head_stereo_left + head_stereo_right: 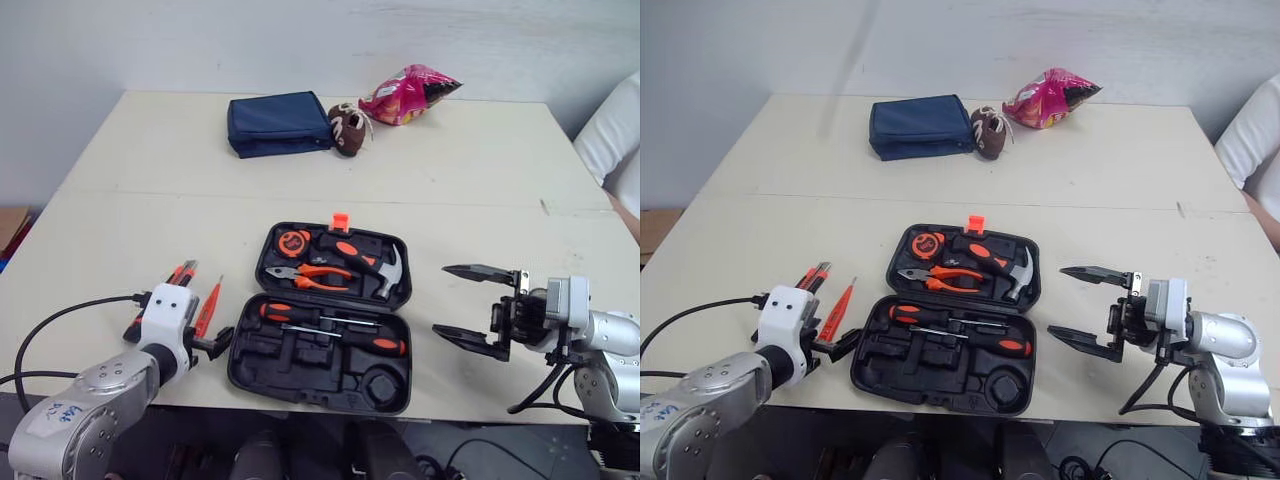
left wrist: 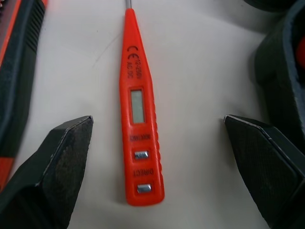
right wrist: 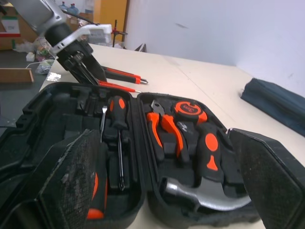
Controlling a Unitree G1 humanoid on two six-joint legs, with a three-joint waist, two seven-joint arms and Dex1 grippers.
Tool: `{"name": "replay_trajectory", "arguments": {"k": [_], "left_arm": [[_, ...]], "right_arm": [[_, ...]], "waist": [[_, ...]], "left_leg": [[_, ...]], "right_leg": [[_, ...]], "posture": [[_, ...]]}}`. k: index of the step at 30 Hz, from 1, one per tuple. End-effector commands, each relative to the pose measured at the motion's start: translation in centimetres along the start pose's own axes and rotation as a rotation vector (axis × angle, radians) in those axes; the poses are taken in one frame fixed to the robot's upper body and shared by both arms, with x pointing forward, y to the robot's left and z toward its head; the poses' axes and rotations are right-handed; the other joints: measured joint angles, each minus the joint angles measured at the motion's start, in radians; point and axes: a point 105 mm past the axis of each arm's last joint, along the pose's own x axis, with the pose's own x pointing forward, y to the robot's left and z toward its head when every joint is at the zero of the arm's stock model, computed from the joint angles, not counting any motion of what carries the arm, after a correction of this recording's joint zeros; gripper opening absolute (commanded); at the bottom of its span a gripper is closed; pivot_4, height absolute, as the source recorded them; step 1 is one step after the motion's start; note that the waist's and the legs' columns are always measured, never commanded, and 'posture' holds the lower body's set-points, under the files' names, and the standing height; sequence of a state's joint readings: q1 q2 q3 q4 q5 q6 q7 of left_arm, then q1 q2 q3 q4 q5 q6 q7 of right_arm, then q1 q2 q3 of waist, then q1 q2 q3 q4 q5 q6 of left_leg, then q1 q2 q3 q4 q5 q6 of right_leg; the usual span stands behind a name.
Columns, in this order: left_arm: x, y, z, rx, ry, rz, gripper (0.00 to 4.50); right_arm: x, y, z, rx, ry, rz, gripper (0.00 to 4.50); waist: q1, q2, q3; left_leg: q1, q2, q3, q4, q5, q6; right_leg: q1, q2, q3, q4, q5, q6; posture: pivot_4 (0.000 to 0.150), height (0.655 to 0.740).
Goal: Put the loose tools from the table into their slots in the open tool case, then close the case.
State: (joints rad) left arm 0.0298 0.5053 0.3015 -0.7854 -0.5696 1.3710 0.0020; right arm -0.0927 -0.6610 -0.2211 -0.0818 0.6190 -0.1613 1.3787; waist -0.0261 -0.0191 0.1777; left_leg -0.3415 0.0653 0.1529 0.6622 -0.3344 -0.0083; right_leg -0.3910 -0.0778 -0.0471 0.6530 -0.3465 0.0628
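The open black tool case (image 1: 243, 362) lies at the table's front centre. One half holds a tape measure (image 1: 293, 243), pliers (image 1: 308, 278) and a hammer (image 1: 372, 262); the other holds screwdrivers (image 1: 335, 328). An orange tester pen (image 2: 139, 114) lies loose on the table just left of the case, and a red-and-black knife-like tool (image 1: 176, 279) lies further left. My left gripper (image 2: 157, 121) is open low over the pen's handle end, one finger on each side, not touching it. My right gripper (image 1: 440, 300) is open to the right of the case, holding nothing.
A navy pouch (image 1: 280, 122), a small brown shoe and a pink snack bag (image 1: 408, 95) lie at the table's far side. A person's white sleeve (image 1: 615, 130) shows at the right edge. The case sits close to the table's front edge.
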Motion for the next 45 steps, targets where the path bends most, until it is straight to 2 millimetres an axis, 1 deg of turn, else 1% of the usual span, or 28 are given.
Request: {"name": "replay_trajectory", "arguments": {"k": [1,5,8,11,13,14,15,18,19,21,22,23,25,28,30,32,33,34,36,37,38,39,41,43,45], "left_arm": [[1.0,0.0,-0.4,-0.003,0.029,0.012,4.5],[1.6,-0.2,-0.1,-0.035,0.028,0.022,4.5],[1.8,-0.4,-0.9,-0.05,0.068,0.016,4.5],[2.2,-0.5,-2.5,-0.102,0.103,0.001,3.67],[2.1,-0.5,-3.1,-0.124,0.124,0.001,2.84],[2.1,-0.5,-3.3,-0.121,0.134,-0.006,2.34],[2.1,-0.5,-3.2,-0.123,0.133,-0.008,1.96],[2.0,-0.4,-3.1,-0.121,0.126,-0.01,0.58],[2.0,-0.4,-3.0,-0.119,0.126,-0.01,0.29],[1.9,-0.2,-2.7,-0.107,0.108,-0.009,0.29],[1.7,-0.1,-2.2,-0.099,0.084,-0.012,0.29],[1.5,0.3,-1.1,-0.073,0.025,-0.011,0.29],[0.4,1.0,1.8,0.055,-0.11,-0.032,0.29],[-1.0,1.0,4.2,0.185,-0.236,-0.116,0.29],[-2.1,0.7,5.3,0.284,-0.291,-0.195,0.29],[-3.8,-1.5,5.3,0.431,-0.296,-0.445,0.29],[-4.5,-2.1,5.0,0.477,-0.286,-0.531,0.29],[-5.0,-2.6,5.0,0.538,-0.286,-0.595,0.29],[-5.5,-2.9,5.4,0.62,-0.322,-0.651,0.29],[-6.1,-3.5,5.8,0.669,-0.341,-0.724,0.29],[-6.7,-4.3,5.9,0.732,-0.322,-0.825,0.29],[-6.9,-5.0,6.1,0.791,-0.301,-0.893,0.29],[-6.6,-5.8,6.0,0.916,-0.225,-0.98,0.29],[-5.8,-6.2,6.0,0.97,-0.145,-1.006,0.29],[-5.1,-6.7,6.3,1.044,-0.11,-1.022,0.29]], "right_arm": [[0.6,0.0,1.1,-0.027,-0.036,0.006,4.47],[1.0,0.1,1.3,-0.015,-0.027,0.01,4.47],[1.2,0.2,1.5,-0.014,-0.024,0.01,4.47],[1.7,0.1,2.1,-0.023,-0.028,0.007,4.5],[1.9,0.0,2.2,-0.028,-0.029,0.006,4.5],[1.9,-0.1,2.3,-0.029,-0.028,0.003,4.5],[2.0,-0.2,2.3,-0.029,-0.028,0.001,4.5],[2.1,-0.3,2.4,-0.028,-0.027,0.001,4.5],[2.1,-0.3,2.4,-0.028,-0.027,0.0,4.5],[2.2,-0.4,2.4,-0.027,-0.026,0.0,4.5],[2.2,-0.4,2.4,-0.027,-0.026,-0.001,4.5],[2.3,-0.4,2.3,-0.027,-0.025,-0.001,4.5],[2.2,-0.5,2.3,-0.027,-0.022,-0.002,4.5],[2.0,-0.5,2.1,-0.029,-0.023,-0.004,4.5],[2.0,-0.5,2.4,-0.045,-0.044,-0.009,4.5],[1.6,-0.1,2.2,-0.039,-0.035,0.005,4.5],[1.5,0.1,2.1,-0.034,-0.028,0.013,4.5],[1.3,0.2,2.0,-0.025,-0.022,0.017,4.5],[1.2,0.3,1.9,-0.019,-0.017,0.021,4.5],[1.1,0.5,1.6,-0.009,-0.008,0.034,4.5],[1.0,0.8,1.2,0.006,0.012,0.049,4.5],[0.7,1.1,0.9,0.02,0.027,0.059,4.5],[0.3,1.8,0.3,0.044,0.05,0.064,4.5],[0.0,2.5,0.1,0.056,0.058,0.079,4.5],[-0.2,2.8,0.0,0.065,0.062,0.081,4.5]], "waist": [[0.001,0.0,0.0],[0.009,0.002,-0.001],[0.013,0.003,-0.001],[0.017,0.005,-0.002],[0.017,0.006,-0.003],[0.018,0.007,-0.004],[0.019,0.007,-0.004],[0.022,0.007,-0.004],[0.022,0.007,-0.004],[0.022,0.007,-0.004],[0.022,0.007,-0.004],[0.022,0.007,-0.004],[0.02,0.005,-0.003],[0.021,0.003,-0.001],[0.02,0.003,-0.001],[0.02,0.003,-0.001],[0.019,0.003,-0.001],[0.019,0.004,-0.001],[0.019,0.005,0.0],[0.019,0.005,0.0],[0.02,0.005,0.0],[0.022,0.004,0.0],[0.03,0.004,0.0],[0.025,0.006,0.0],[0.018,0.006,0.0]], "left_leg": [[0.001,0.0,0.0,0.0,0.0,0.0],[0.001,-0.001,0.0,0.0,0.0,0.001],[0.001,-0.001,0.0,0.0,0.0,0.0],[0.001,-0.001,0.0,0.0,0.0,0.0],[0.001,-0.001,0.0,0.0,0.0,0.0],[0.002,-0.001,0.0,0.0,0.0,0.0],[0.002,-0.001,0.0,0.0,0.0,0.0],[0.002,-0.001,0.0,0.0,0.0,0.001],[0.002,-0.001,0.0,0.0,0.0,0.001],[0.002,-0.001,0.0,0.0,0.0,0.001],[0.002,-0.001,0.0,0.0,0.0,0.001],[0.002,-0.001,0.0,0.0,0.0,0.001],[0.002,-0.001,0.0,-0.001,0.0,0.001],[-0.001,0.0,0.0,-0.001,0.0,0.0],[-0.002,0.0,0.0,-0.001,0.0,0.0],[-0.004,0.0,-0.001,-0.001,-0.001,0.0],[-0.004,0.0,-0.001,-0.001,-0.001,0.0],[-0.004,0.001,-0.001,-0.002,-0.001,0.0],[-0.005,0.0,-0.001,-0.003,-0.001,0.0],[-0.005,0.0,-0.001,-0.003,-0.001,0.0],[-0.005,0.0,-0.001,-0.004,-0.001,0.0],[-0.005,0.001,-0.002,-0.004,-0.001,0.0],[-0.006,0.0,-0.005,-0.003,-0.001,0.0],[-0.007,-0.001,-0.005,-0.004,-0.001,0.001],[-0.008,-0.001,-0.003,-0.003,-0.001,0.002]], "right_leg": [[0.001,0.0,0.0,0.0,0.0,0.0],[0.001,-0.001,0.0,0.0,0.0,0.0],[0.001,-0.001,0.0,0.0,0.0,0.0],[0.001,-0.001,0.0,0.0,0.0,0.0],[0.001,-0.001,0.0,0.0,0.0,0.0],[0.001,-0.001,0.0,0.0,0.0,0.0],[0.001,-0.001,0.0,0.0,0.0,0.0],[0.001,-0.001,0.0,0.0,0.0,0.0],[0.001,-0.001,0.0,0.0,0.0,0.0],[0.001,-0.001,0.0,0.0,0.0,0.0],[0.001,-0.001,0.0,0.0,0.0,0.0],[0.001,-0.001,0.0,0.0,0.0,0.0],[0.001,-0.001,0.0,0.0,0.0,0.0],[-0.001,0.0,-0.001,0.0,-0.001,-0.001],[-0.002,-0.001,-0.001,-0.001,-0.001,-0.001],[-0.003,-0.001,-0.001,-0.002,-0.001,-0.001],[-0.003,-0.001,-0.002,-0.002,-0.001,-0.002],[-0.003,-0.001,-0.002,-0.004,-0.001,-0.002],[-0.003,-0.002,-0.002,-0.005,-0.001,-0.002],[-0.003,-0.002,-0.002,-0.005,-0.001,-0.002],[-0.003,-0.002,-0.002,-0.005,-0.001,-0.002],[-0.003,-0.001,-0.003,-0.005,-0.001,-0.002],[-0.003,-0.001,-0.005,-0.006,-0.001,-0.002],[-0.002,-0.002,-0.005,-0.007,0.0,-0.001],[-0.002,-0.001,-0.004,-0.008,0.0,0.0]], "posture": [[0.15,0.74],[0.15,0.74],[0.15,0.74],[0.15,0.74],[0.15,0.74],[0.15,0.74],[0.15,0.74],[0.15,0.74],[0.15,0.74],[0.15,0.74],[0.15,0.74],[0.15,0.74],[0.15,0.74],[0.15,0.74],[0.15,0.74],[0.15,0.74],[0.15,0.74],[0.15,0.74],[0.15,0.74],[0.15,0.74],[0.15,0.74],[0.15,0.74],[0.15,0.74],[0.15,0.74],[0.15,0.74]]}}
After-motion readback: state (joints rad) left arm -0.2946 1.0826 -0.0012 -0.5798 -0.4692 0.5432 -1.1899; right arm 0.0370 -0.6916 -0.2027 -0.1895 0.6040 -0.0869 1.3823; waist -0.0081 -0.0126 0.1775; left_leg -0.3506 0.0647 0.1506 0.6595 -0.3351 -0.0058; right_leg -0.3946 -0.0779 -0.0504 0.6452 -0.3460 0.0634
